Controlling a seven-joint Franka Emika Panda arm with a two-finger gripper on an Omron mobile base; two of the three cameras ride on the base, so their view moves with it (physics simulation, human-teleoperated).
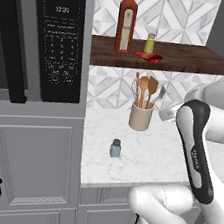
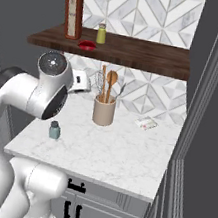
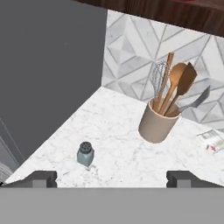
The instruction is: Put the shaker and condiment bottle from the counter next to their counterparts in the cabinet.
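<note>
The small teal shaker (image 1: 115,148) (image 2: 54,130) (image 3: 85,154) stands upright on the white marble counter (image 1: 152,162), near its left front edge. A flat red item lies on the dark wooden cabinet shelf (image 1: 192,59) (image 2: 141,53). It is in front of the tall red bottle (image 1: 126,20) (image 2: 73,9) and the yellow-green shaker (image 1: 150,42) (image 2: 101,33). My gripper (image 3: 113,178) hangs open above the counter with nothing between its fingers. In the hand view the teal shaker sits a little ahead of it and to the left.
A beige crock (image 1: 140,116) (image 2: 103,111) (image 3: 157,125) with wooden utensils and a whisk stands at the back of the counter. A white packet (image 2: 146,123) (image 3: 213,141) lies to its right. A black microwave (image 1: 59,36) and a grey cabinet column border the counter on the left.
</note>
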